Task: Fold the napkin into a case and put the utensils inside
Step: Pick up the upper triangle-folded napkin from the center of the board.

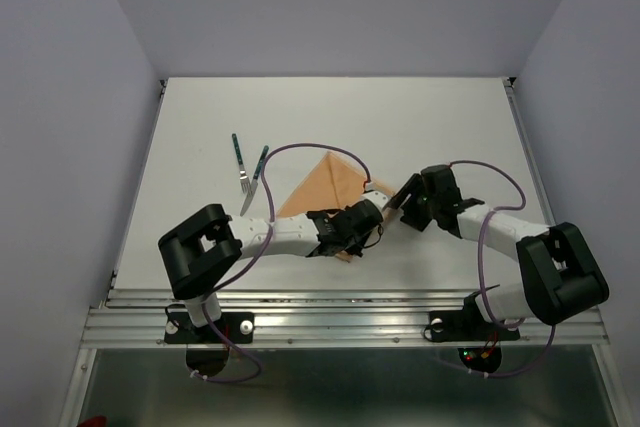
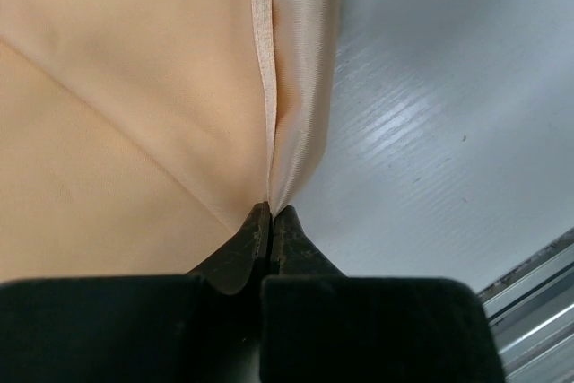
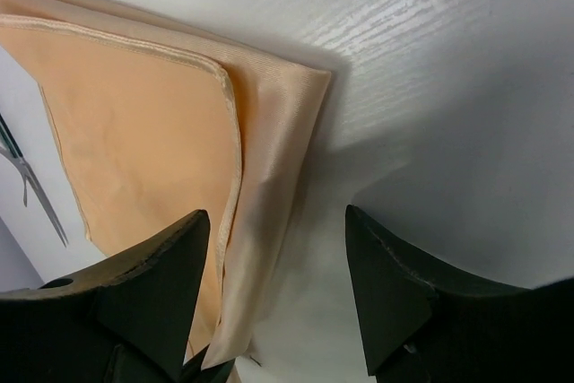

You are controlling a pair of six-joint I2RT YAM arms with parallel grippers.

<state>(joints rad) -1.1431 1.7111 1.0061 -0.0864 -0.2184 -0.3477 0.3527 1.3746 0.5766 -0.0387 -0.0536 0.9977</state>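
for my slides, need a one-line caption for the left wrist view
Wrist close-up: left gripper pinching the hemmed edge of the peach napkin over the white table

Peach napkin (image 1: 325, 185) lies folded roughly rectangular; green-handled utensils (image 1: 239, 159) lie beside it.

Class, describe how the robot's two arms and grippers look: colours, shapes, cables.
The left arm and right arm are white tubes with chunky black joint housings. A purple cable loops along each. The left gripper and right gripper have black, wedge-shaped fingers tapering to blunt tips.
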